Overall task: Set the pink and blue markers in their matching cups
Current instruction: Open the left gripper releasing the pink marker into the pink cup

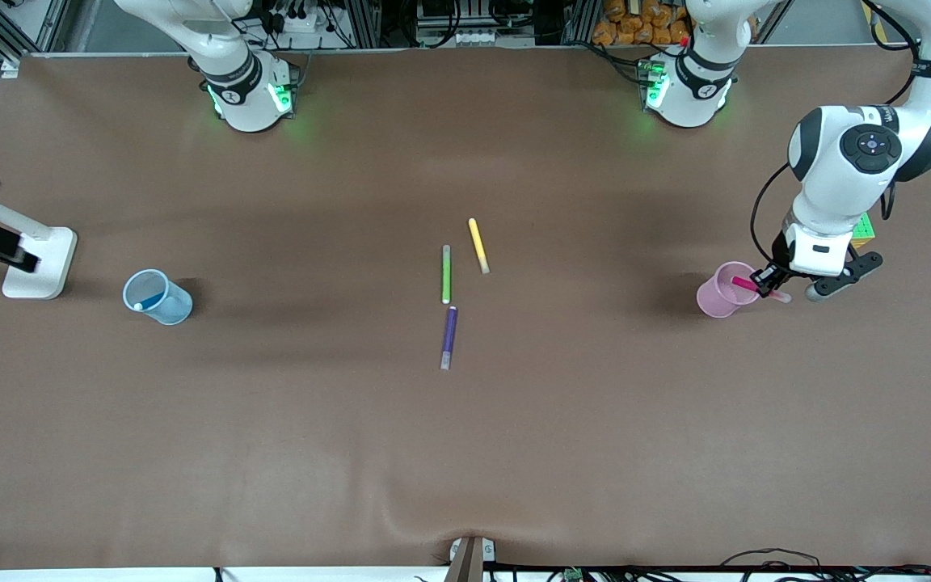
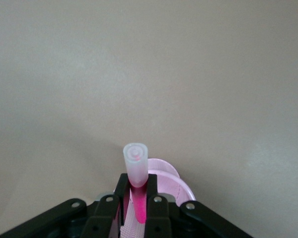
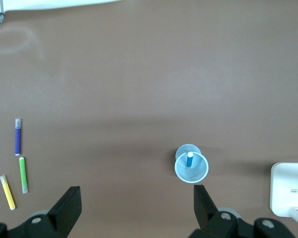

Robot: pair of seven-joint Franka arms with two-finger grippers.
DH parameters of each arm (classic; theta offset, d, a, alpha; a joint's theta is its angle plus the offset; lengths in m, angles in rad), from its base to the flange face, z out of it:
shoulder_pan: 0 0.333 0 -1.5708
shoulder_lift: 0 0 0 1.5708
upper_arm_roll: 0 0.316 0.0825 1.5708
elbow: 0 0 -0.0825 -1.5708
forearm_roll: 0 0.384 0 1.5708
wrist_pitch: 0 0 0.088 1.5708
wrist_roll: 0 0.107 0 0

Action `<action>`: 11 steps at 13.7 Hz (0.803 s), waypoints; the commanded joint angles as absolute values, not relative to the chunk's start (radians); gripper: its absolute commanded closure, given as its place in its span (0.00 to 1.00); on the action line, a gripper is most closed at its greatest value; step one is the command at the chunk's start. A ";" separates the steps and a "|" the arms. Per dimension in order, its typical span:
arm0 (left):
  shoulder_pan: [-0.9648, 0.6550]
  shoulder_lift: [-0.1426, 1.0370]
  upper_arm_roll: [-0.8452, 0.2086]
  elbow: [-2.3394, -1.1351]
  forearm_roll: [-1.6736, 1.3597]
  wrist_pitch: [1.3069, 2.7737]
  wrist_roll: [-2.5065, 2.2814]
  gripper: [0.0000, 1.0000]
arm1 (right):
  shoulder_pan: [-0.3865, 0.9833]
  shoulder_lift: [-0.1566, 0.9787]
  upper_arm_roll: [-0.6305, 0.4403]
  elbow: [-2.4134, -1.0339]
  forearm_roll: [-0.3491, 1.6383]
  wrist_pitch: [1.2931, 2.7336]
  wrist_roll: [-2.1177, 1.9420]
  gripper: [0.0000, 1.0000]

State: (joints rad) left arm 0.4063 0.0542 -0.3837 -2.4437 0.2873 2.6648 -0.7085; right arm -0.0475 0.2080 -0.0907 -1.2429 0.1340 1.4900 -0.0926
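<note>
I have the left gripper [image 1: 766, 280] clamped on the pink marker [image 1: 744, 284], its jaws pinched tight around the barrel just below the pale cap, as the left wrist view shows. The marker hangs tilted over the rim of the pink cup [image 1: 722, 296], which stands near the tabletop's edge at the left arm's end. Its tip looks to be at the cup's mouth; I cannot tell how deep it reaches.

My right gripper [image 3: 134, 206] is moving with jaws spread wide, high over the tabletop near the right arm's end, holding nothing. Below it the blue cup [image 1: 160, 297] stands near that edge with the blue marker [image 1: 145, 303] already inside, leaning on the wall.

Green [image 1: 446, 274], yellow [image 1: 478, 245] and purple [image 1: 449, 336] markers lie untouched at the tabletop's middle.

I judge this the last step: dropping the pink marker. Next I must line the marker up over the cup's opening, then open the jaws without knocking the light cup over.
</note>
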 commanded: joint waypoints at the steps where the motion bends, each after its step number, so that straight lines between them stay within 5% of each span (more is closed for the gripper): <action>1: 0.410 0.129 -0.388 -2.425 0.307 2.694 -0.736 1.00 | -0.006 0.200 -0.086 -1.203 0.034 1.454 -0.013 0.00; 7: 0.408 0.086 -0.448 -2.410 0.308 2.632 -0.758 1.00 | 0.023 0.138 -0.090 -1.210 0.008 1.318 0.152 0.00; 8: 0.410 0.086 -0.463 -2.405 0.307 2.606 -0.776 0.93 | 0.015 0.140 -0.092 -1.203 0.006 1.316 0.126 0.00; 9: 0.410 0.086 -0.472 -2.398 0.307 2.577 -0.790 0.64 | 0.005 0.138 -0.092 -1.201 0.021 1.307 0.112 0.00; 10: 0.411 0.084 -0.474 -2.393 0.307 2.565 -0.792 0.01 | -0.018 0.137 -0.092 -1.201 0.082 1.301 0.100 0.00; 11: 0.414 0.077 -0.474 -2.393 0.307 2.565 -0.785 0.00 | -0.037 0.133 -0.091 -1.201 0.125 1.299 0.100 0.00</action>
State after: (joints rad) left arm 0.4044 0.1048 -0.4615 -2.4015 0.2879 2.6021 -0.7628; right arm 0.0048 0.1421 -0.0962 -1.2003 0.0593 1.3119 0.1242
